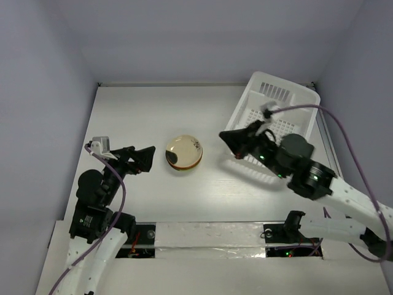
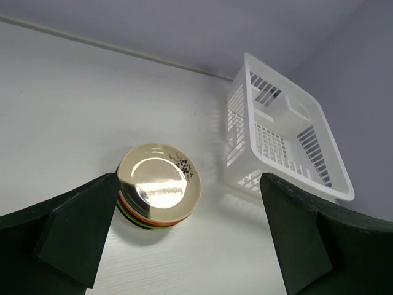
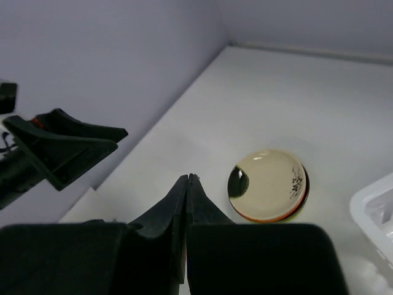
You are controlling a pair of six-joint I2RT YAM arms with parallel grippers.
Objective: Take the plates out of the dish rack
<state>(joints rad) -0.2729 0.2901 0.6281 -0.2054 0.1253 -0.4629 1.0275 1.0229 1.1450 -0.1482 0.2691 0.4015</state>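
Note:
The plates [image 1: 183,152] lie in one stack on the table, a cream plate with a dark flower mark on top, orange-red and green rims below; the stack also shows in the left wrist view [image 2: 159,184] and the right wrist view [image 3: 268,185]. The white dish rack [image 1: 275,117] stands at the back right and holds no plates, as the left wrist view [image 2: 288,138] shows. My left gripper [image 1: 147,157] is open and empty, just left of the stack. My right gripper [image 1: 225,136] is shut and empty, between the stack and the rack.
The table's back edge meets the wall behind the rack. Purple cables [image 1: 344,132] run along both arms. White taped boards [image 1: 209,235] cover the near edge between the arm bases.

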